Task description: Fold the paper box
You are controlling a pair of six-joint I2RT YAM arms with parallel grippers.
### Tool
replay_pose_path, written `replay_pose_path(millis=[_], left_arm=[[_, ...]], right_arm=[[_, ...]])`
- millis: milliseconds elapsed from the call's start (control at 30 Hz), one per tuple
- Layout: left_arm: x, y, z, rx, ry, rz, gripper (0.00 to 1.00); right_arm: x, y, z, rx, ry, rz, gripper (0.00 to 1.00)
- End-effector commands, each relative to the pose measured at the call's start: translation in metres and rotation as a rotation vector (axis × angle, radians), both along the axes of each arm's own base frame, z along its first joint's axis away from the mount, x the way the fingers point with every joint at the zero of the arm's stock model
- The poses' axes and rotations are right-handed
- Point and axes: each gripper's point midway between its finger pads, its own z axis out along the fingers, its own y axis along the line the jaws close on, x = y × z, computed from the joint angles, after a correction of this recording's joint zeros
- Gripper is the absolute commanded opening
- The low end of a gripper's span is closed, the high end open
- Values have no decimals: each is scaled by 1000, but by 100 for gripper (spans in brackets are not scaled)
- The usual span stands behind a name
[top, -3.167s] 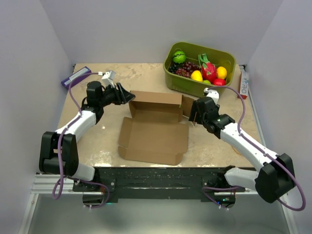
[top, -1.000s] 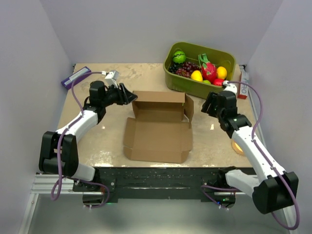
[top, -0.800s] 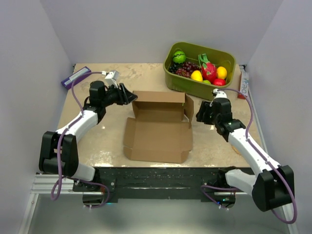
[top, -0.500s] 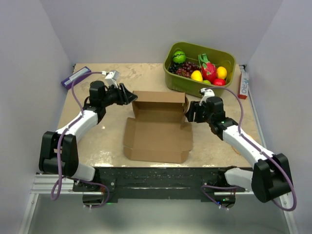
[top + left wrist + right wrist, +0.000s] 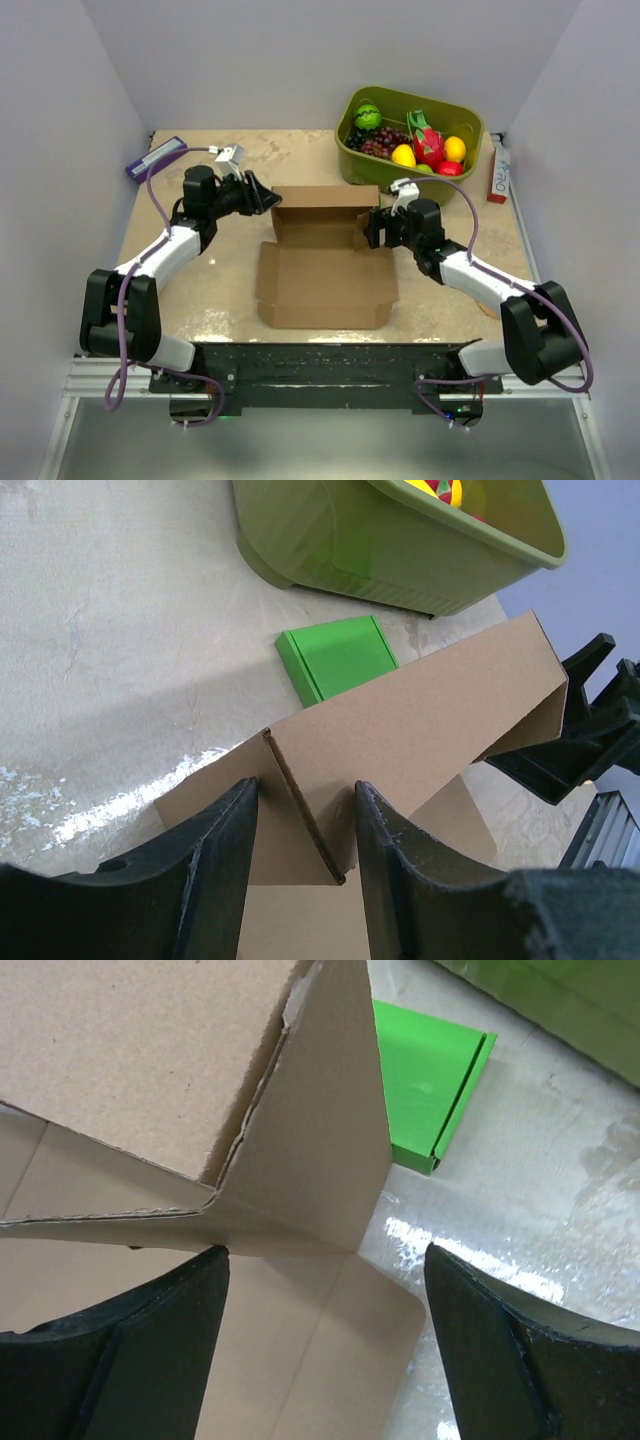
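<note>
At the far left corner of the table lies a flat purple packet, well apart from everything else. The left gripper reaches in from the left to the far left corner of the paper box. In the left wrist view its jaws are partly shut, gripping that corner between the two fingers. The brown cardboard box sits in the middle of the table. Its rear wall stands upright and its wide front panel lies flat toward the near edge, unfolded. Just behind the rear wall a small green box lies flat on the table — the right wrist view shows it too, beside the box's right corner. The right gripper is at the far right corner of the paper box. Its jaws are wide apart, one finger over the cardboard and the other over bare table, with the standing right side flap between them; whether either finger touches the flap cannot be told. Behind it, at the far right, an olive-green bin holds fruit — grapes, yellow pieces and a dragon fruit among them. A red-and-white packet lies against the right edge.
</note>
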Motion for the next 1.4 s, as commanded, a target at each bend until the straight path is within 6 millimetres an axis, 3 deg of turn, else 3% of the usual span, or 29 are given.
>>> replay_pose_path(millis=[0, 400, 800, 1167, 1367], left_arm=[[1, 5, -7, 32, 17, 1, 47], [3, 7, -11, 45, 26, 2, 47], [3, 6, -12, 44, 30, -7, 47], [0, 4, -12, 28, 33, -20, 47], [0, 3, -7, 22, 23, -24, 48]], right_arm=[[21, 10, 29, -2, -180, 55, 82], [38, 39, 35, 59, -222, 166, 80], [51, 43, 48, 139, -259, 107, 56], [58, 56, 42, 165, -253, 40, 44], [60, 57, 34, 158, -223, -9, 31]])
